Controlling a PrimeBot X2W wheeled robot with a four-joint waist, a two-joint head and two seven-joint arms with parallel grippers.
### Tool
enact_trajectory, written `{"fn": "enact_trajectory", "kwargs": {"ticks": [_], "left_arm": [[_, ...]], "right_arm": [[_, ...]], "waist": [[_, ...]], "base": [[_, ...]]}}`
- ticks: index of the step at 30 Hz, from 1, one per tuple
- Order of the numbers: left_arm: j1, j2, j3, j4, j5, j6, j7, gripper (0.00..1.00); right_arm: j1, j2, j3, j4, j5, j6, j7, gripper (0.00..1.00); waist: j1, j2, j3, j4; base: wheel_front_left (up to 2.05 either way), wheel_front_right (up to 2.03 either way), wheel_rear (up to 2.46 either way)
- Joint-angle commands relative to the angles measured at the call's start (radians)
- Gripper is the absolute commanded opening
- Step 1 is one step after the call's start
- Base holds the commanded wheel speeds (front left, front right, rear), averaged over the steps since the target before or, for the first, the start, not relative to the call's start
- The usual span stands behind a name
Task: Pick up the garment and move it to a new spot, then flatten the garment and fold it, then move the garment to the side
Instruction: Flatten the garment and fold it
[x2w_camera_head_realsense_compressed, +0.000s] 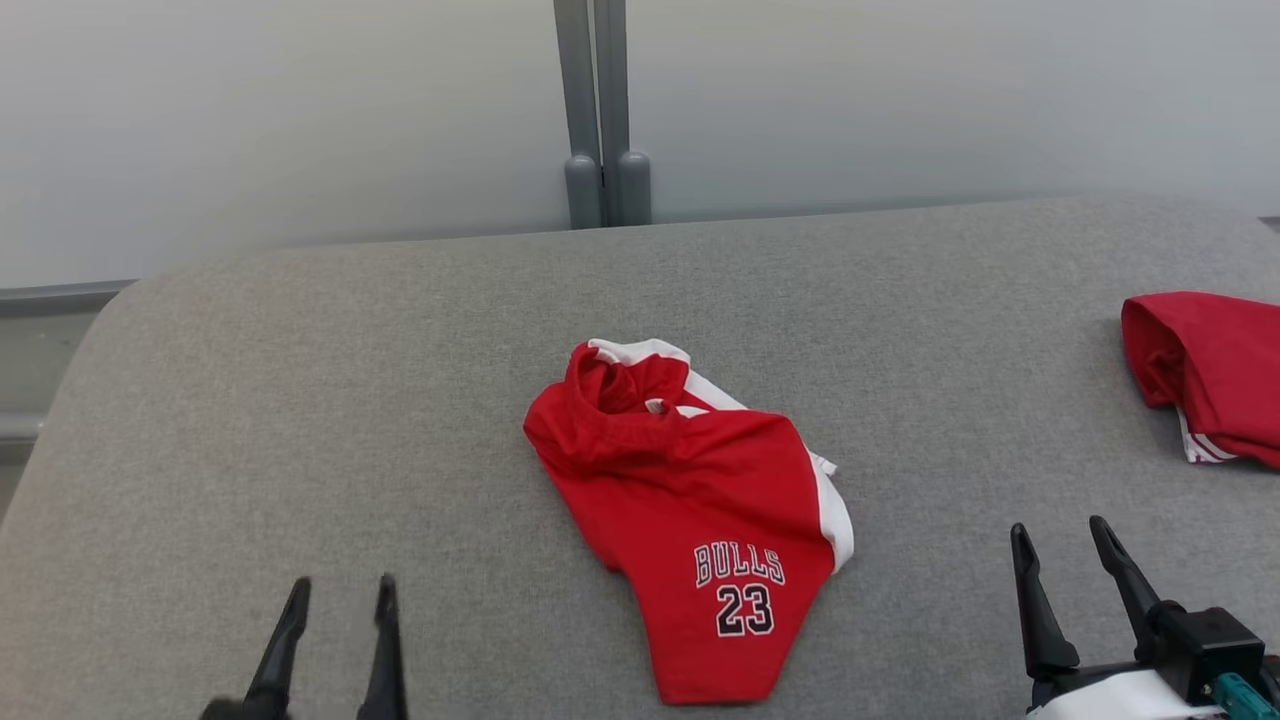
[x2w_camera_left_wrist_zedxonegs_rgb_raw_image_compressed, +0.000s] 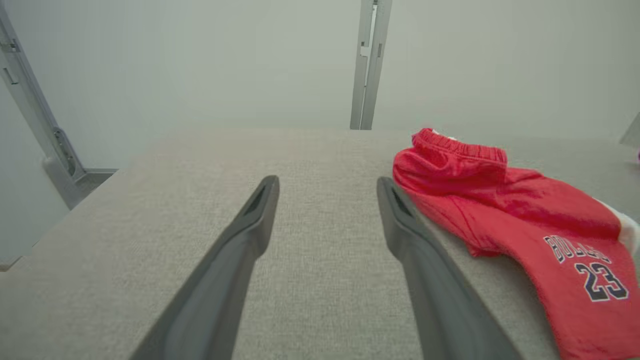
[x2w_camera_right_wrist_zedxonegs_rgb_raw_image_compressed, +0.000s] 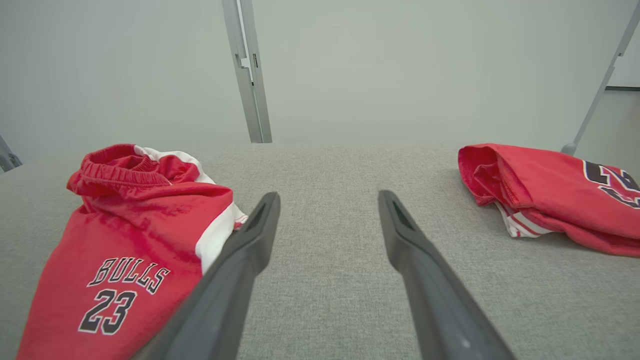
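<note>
Your left hand (x2w_camera_head_realsense_compressed: 342, 588) sits low at the near left of the grey fabric-covered table (x2w_camera_head_realsense_compressed: 250, 400), its two long dark fingers spread wide with nothing between them, pointing towards the far edge. It is over bare fabric and apart from the cloth, which reads as a ready stance before the first reach. To its right, mid-table, lie the red basketball shorts with a white side stripe and "BULLS 23" lettering (x2w_camera_head_realsense_compressed: 690, 500). They are crumpled, the elastic waistband bunched at the far end and one leg running towards you, so they are not yet lifted, flattened or folded. Further right, your right hand (x2w_camera_head_realsense_compressed: 1058, 530) mirrors the left: fingers parted, empty, aimed forward, just clear of the shorts' white edge. With a hand on each flank, you look set to take the shorts from both sides. At the far right edge rests a second rumpled red garment with white striped trim (x2w_camera_head_realsense_compressed: 1215, 370), well apart from the shorts and probably best left alone
</note>
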Motion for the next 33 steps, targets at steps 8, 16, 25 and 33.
{"fn": "enact_trajectory", "kwargs": {"ticks": [8, 16, 25, 33], "left_arm": [[-0.395, 0.000, -0.291, 0.076, -0.027, 0.047, 0.069, 1.00], [-0.757, 0.002, -0.509, 0.434, -0.139, 0.107, 0.360, 1.00], [-0.864, 0.011, -0.542, 0.713, -0.141, 0.196, 0.497, 0.76], [-0.853, 0.012, -0.537, 0.719, -0.187, 0.166, 0.507, 0.00]], "right_arm": [[-0.103, -0.009, 0.068, -0.033, 0.017, 0.000, -0.003, 1.00], [-0.178, 0.011, 0.114, -0.017, 0.044, 0.000, -0.003, 1.00], [-0.157, 0.027, 0.086, -0.011, 0.040, 0.000, -0.003, 1.00], [-0.133, 0.030, 0.064, -0.019, 0.031, 0.000, -0.003, 1.00]], "waist": [[0.0001, 0.0000, 0.121, -0.099], [0.0001, 0.0000, 0.205, -0.229], [0.0001, 0.0000, 0.195, -0.276], [0.0001, 0.0000, 0.173, -0.233]], "base": [[0.00, 0.00, 0.00], [0.00, 0.00, 0.00], [0.00, 0.00, 0.00], [0.00, 0.00, 0.00]]}}
